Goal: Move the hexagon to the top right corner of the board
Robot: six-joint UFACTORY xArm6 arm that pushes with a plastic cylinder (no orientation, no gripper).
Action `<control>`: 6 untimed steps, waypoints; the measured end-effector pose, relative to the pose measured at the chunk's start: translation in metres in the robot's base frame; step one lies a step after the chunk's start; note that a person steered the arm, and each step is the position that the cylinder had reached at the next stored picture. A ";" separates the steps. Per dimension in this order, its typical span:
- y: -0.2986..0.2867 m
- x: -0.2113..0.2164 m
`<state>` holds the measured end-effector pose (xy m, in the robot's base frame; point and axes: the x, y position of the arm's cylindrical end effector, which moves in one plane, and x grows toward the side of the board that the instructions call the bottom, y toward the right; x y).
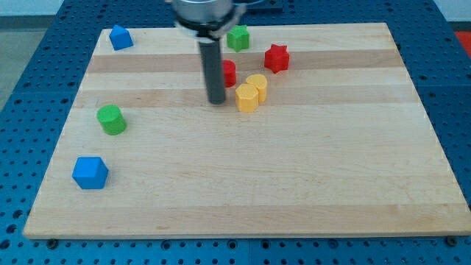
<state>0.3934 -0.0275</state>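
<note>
My tip point(216, 101) rests on the board just left of the yellow hexagon point(247, 97), with a small gap between them. A yellow round block point(257, 85) touches the hexagon on its upper right. A red block point(229, 73) sits right behind the rod, partly hidden by it. A red star point(277, 58) lies further to the upper right. A green block point(238, 37) sits near the top edge, right of the rod.
A blue block point(121, 37) is at the board's top left corner. A green round block point(112, 119) sits at the left. A blue block point(90, 172) lies at the lower left. The wooden board point(294, 177) is bordered by a blue perforated table.
</note>
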 end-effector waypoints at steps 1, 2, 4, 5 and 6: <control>0.056 0.016; 0.086 0.026; 0.096 0.019; 0.154 0.009; 0.133 0.019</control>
<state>0.4122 0.1060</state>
